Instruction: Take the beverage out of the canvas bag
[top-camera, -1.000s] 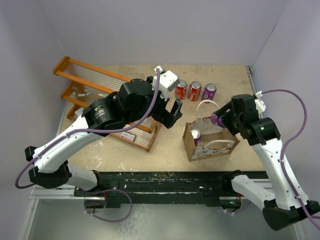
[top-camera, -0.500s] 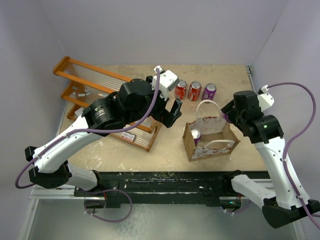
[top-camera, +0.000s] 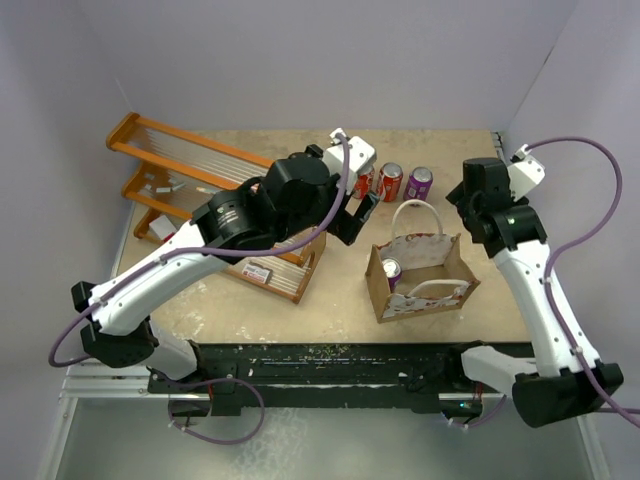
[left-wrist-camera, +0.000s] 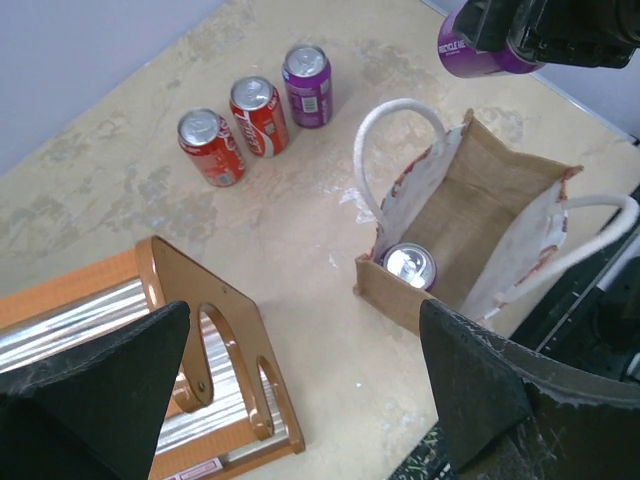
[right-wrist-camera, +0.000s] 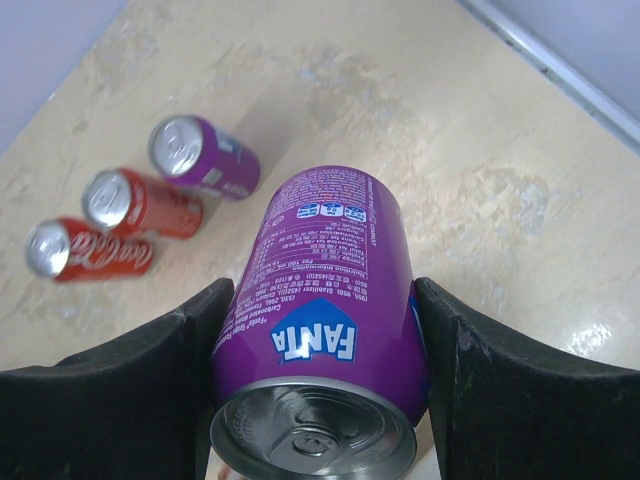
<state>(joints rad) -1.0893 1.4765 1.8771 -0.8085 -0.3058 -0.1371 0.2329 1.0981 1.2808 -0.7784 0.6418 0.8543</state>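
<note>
Top external: high behind arms, looking down. Wrist views closer; top, left share canvas bag (top-camera: 377, 288).

A can (left-wrist-camera: 412, 264) stands inside the canvas bag (left-wrist-camera: 500, 195), three cans (left-wrist-camera: 258, 115) in a row behind it.

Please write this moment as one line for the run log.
right end effector: shut on purple can | left end effector: open | canvas bag: one can inside

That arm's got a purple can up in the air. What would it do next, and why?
Probably lower it onto the table beside the standing purple can, then let go: the right gripper holds the Fanta can in mid-air, outside the canvas bag, with bare table beneath.
</note>
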